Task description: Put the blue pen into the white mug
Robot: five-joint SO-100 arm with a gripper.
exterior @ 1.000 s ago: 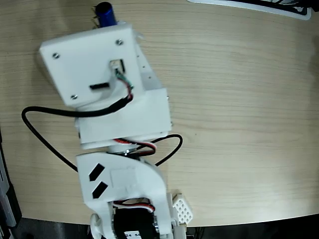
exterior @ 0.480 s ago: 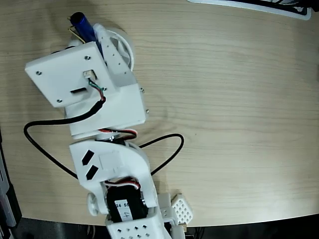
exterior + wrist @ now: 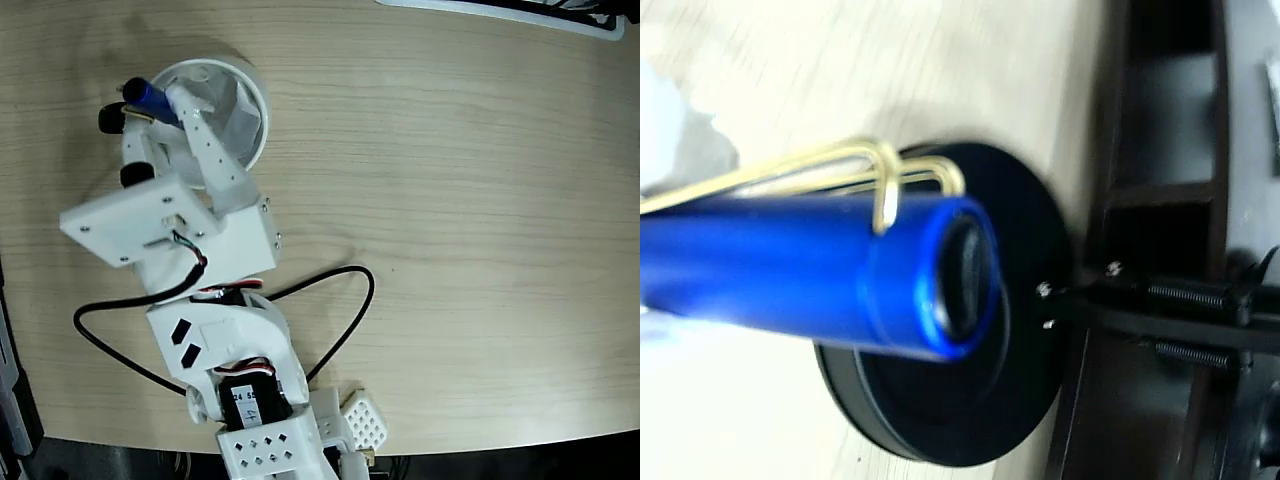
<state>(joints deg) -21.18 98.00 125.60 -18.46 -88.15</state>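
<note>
Gripper [image 3: 172, 105] clenched on the pen [image 3: 150, 97], held by its lower barrel so the capped end juts up and left, clear of the fingers, in the fixed view. The pen sits over the mug's [image 3: 255, 95] left rim, not yet inside; crumpled paper [image 3: 238, 120] shows in the mug. Tilted hold probably sets the low end toward the opening before release. Wrist view: cap and wire clip [image 3: 880, 175] fill the frame, a black round base [image 3: 970, 420] blurred behind. Against half a second ago, the arm has drawn back down the frame, uncovering most of the mug, and the pen has slid slightly left.
</note>
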